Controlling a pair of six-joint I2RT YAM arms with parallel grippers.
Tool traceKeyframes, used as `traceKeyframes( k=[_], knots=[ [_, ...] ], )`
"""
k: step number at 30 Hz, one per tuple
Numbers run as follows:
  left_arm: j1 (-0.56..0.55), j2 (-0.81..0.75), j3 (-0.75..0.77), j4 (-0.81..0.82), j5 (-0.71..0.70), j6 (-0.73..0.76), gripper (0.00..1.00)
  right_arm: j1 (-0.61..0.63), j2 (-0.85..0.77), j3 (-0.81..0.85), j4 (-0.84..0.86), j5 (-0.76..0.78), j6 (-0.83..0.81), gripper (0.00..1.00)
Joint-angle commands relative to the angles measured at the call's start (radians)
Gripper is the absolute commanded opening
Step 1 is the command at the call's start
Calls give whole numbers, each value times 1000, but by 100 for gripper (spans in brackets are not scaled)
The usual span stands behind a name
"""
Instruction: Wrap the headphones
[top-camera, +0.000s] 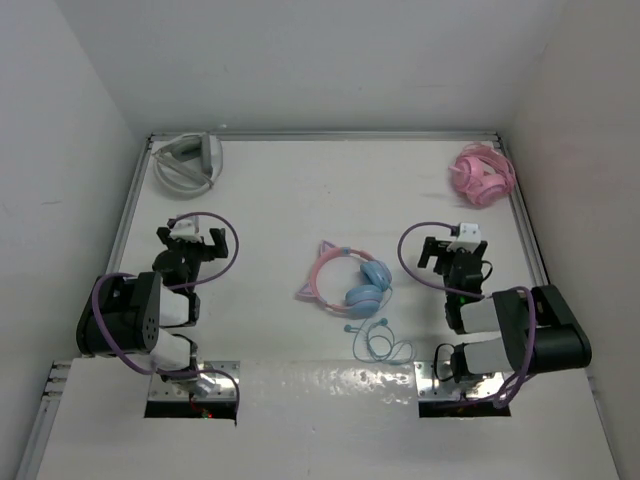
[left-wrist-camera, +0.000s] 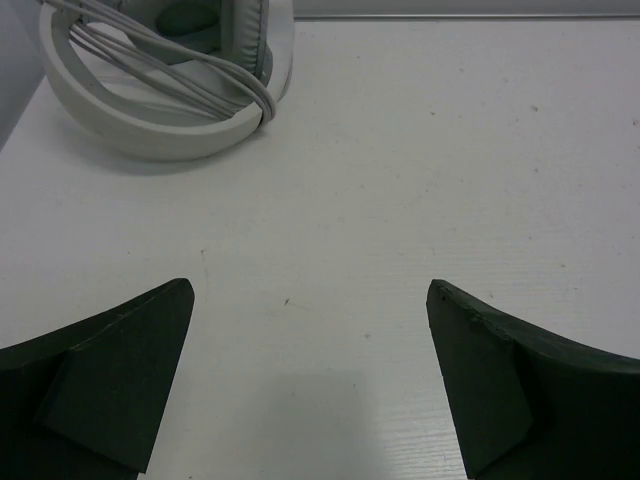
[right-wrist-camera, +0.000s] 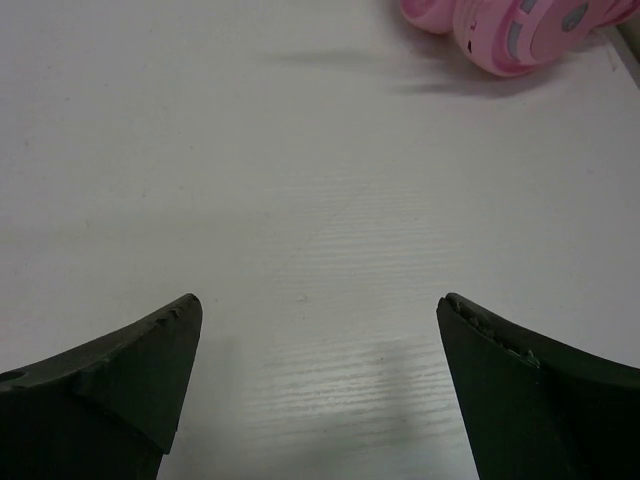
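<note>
White table (top-camera: 300, 200), pink cat-ear headphones (top-camera: 350, 283) with blue cups, loose cable.

Headphones (top-camera: 352, 283) centre, cable (top-camera: 374, 341) in front, bundled pair (top-camera: 482, 175) back right, third pair (top-camera: 188, 160) back left

The headphones (top-camera: 366, 295) show pink band, light blue cups (cable too).

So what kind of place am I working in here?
Probably a lab test cell: a white table boxed in by plain white walls, holding the headphones, a white-grey pair and a pink pair as props.
</note>
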Motion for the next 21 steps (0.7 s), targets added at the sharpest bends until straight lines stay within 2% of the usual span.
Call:
traceKeyframes(
  k=[1,4,6,8,9,10,11,12,13,14,15,16,17,18,19,20,21],
  knots=[
    [13,0,13,61,18,-13,100,3,-68,-100,63,23,17,99],
    [12,-9,16,38,18,-10,100,3,-199,-104,-37,-26,-8,99],
    [12,-17,18,15,24,0,100,3,-303,-69,-162,-89,-25,99],
    [15,-37,38,-8,132,43,100,3,-368,-45,-207,-97,71,99],
    [25,-49,109,-108,309,103,100,3,-418,-44,-203,-132,180,99],
    [28,-63,204,-285,405,158,100,1,-437,-44,-193,-188,205,99],
    [15,-54,346,-560,427,204,100,4,-451,18,-207,-254,195,99],
    [-16,-25,475,-926,365,215,100,3,-460,56,-250,-335,181,98],
    [-71,12,690,-1051,342,217,100,3,-454,104,-321,-479,172,86],
    [-96,67,781,-1178,326,234,97,7,-439,220,-495,-527,146,44],
    [-190,78,877,-1357,308,287,92,18,-417,283,-594,-541,130,26],
    [-247,80,887,-1396,283,312,83,38,-364,342,-705,-522,107,19],
    [-304,55,878,-1408,183,326,78,99,-333,445,-891,-417,37,32],
    [-428,41,840,-1408,126,359,77,136,-305,446,-958,-416,3,49],
    [-483,34,828,-1414,93,375,78,174,-276,512,-1039,-297,-23,58],
    [-523,46,826,-1433,79,379,81,235,-229,541,-1061,-266,-61,65],
    [-563,63,846,-1481,119,366,85,258,-210,546,-1069,-265,-68,77]
  ],
)
